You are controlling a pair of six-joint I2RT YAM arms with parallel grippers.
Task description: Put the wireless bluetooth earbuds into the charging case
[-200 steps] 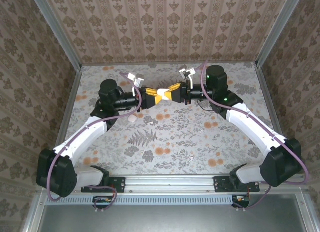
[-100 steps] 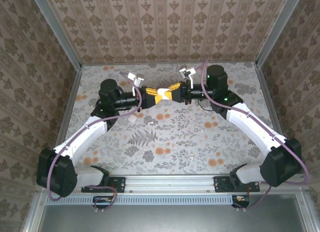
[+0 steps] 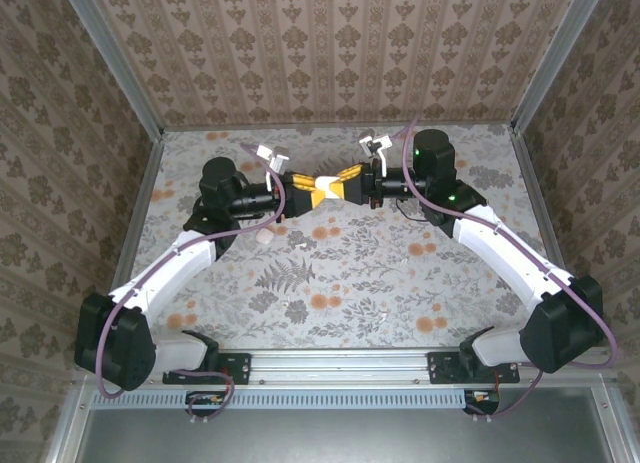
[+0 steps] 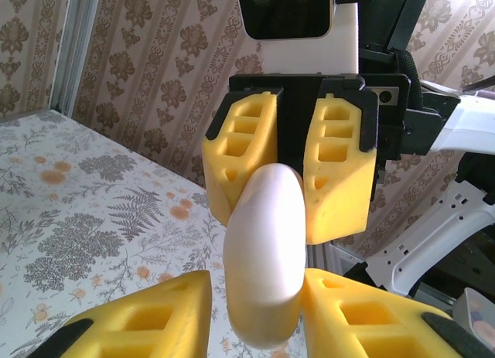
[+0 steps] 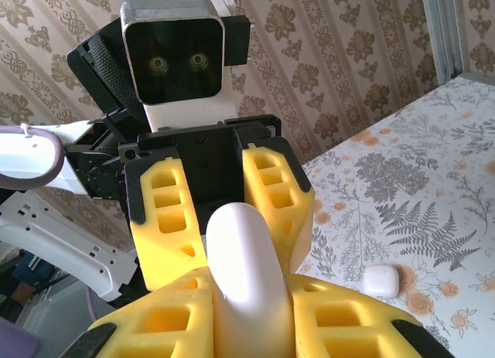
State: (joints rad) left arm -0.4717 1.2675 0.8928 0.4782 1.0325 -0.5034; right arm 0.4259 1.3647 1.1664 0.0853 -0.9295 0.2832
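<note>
The charging case [image 3: 322, 187], a closed glossy white rounded shell, hangs in the air over the back middle of the table, between the two grippers that meet tip to tip. My right gripper [image 3: 334, 186] [image 5: 247, 296] is shut on it, both yellow pads flush against its sides [image 5: 244, 250]. My left gripper [image 3: 311, 191] [image 4: 259, 311] faces it from the other end, jaws slightly parted around the case [image 4: 267, 242], with a thin gap at its left finger [image 4: 155, 311]. The earbuds are out of view.
A smaller white rounded lump [image 3: 264, 238] [image 5: 381, 281] lies on the floral table [image 3: 330, 273] in front of the left arm's wrist. Patterned walls enclose the back and sides, with a metal rail [image 3: 340, 363] along the near edge.
The left gripper's jaws have eased apart a little around the case. Both arms and the case stay where they were.
</note>
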